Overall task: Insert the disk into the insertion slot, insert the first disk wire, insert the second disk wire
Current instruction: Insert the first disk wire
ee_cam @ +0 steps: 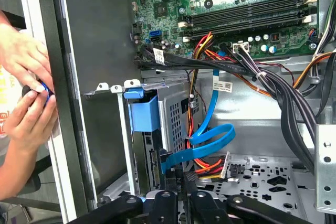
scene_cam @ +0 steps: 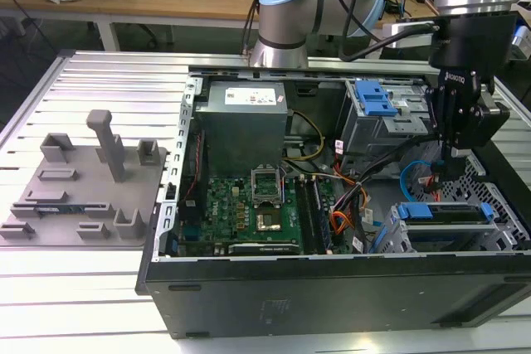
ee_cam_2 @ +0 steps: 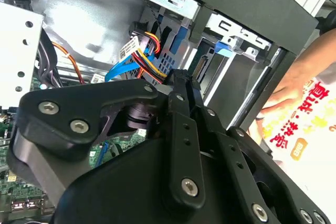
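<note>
The disk (scene_cam: pixel 444 213), silver in its blue carrier frame, sits inside the insertion slot (scene_cam: pixel 397 236), the grey perforated cage at the case's front right. In the first wrist view the disk's blue carrier tab (ee_cam: pixel 143 113) stands beside the slot's perforated wall (ee_cam: pixel 176 111). A flat blue wire (ee_cam: pixel 202 142) ends in a connector at the disk's rear edge. My gripper (scene_cam: pixel 449 170) hangs just behind the slot. In both wrist views its fingers are close together around a black connector (ee_cam: pixel 188 178) with red, yellow and black wires (ee_cam_2: pixel 148 52). My gripper (ee_cam_2: pixel 181 75) (ee_cam: pixel 184 196) grips that connector next to the disk's rear.
A taller grey cage with a blue latch (scene_cam: pixel 375 99) stands behind the slot. The motherboard (scene_cam: pixel 257 205) and cable bundles (ee_cam: pixel 273 85) lie to the exterior view's left of the gripper. A person's hands (ee_cam: pixel 23 90) hold a small black and blue thing outside the case wall. A grey fixture tray (scene_cam: pixel 83 188) lies left.
</note>
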Available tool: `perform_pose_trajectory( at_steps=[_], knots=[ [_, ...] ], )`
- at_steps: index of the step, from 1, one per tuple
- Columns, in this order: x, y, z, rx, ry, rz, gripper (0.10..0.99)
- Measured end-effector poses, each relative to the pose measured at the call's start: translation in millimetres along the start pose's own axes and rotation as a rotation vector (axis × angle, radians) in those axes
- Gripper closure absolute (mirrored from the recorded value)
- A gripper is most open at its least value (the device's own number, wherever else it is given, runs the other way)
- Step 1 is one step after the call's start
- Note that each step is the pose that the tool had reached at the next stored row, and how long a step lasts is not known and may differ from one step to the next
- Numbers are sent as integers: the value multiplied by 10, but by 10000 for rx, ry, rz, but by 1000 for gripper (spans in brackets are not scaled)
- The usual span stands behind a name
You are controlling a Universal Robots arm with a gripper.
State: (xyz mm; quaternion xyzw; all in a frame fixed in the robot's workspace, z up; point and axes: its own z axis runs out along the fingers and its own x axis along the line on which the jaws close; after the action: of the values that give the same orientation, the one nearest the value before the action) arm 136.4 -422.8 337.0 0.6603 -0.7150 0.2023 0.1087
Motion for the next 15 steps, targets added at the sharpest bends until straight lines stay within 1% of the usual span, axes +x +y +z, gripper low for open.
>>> perform_pose_trajectory(
  at_steps=[1, 2, 3, 5, 6, 8, 9, 10, 12, 13, 14, 15],
  knots=[
    [-1, -6, 2, -3, -2, -2, 922],
    [-4, -35, 5, -59, 0, -28, 922],
    [-6, -67, 9, -139, 4, -65, 922],
    [-6, -89, 12, -257, -29, -117, 922],
    [0, -97, 16, -353, -120, -148, 922],
    [24, -104, 28, -398, -358, -135, 922],
    [64, -111, 42, -429, -651, -108, 922],
    [106, -115, 59, -442, -761, -90, 922],
    [138, -136, 78, -467, -824, -91, 922],
    [149, -146, 85, -499, -861, -99, 922],
    [166, -160, 94, -578, -932, -123, 922],
    [187, -175, 108, -797, -1053, -198, 922]
  ],
)
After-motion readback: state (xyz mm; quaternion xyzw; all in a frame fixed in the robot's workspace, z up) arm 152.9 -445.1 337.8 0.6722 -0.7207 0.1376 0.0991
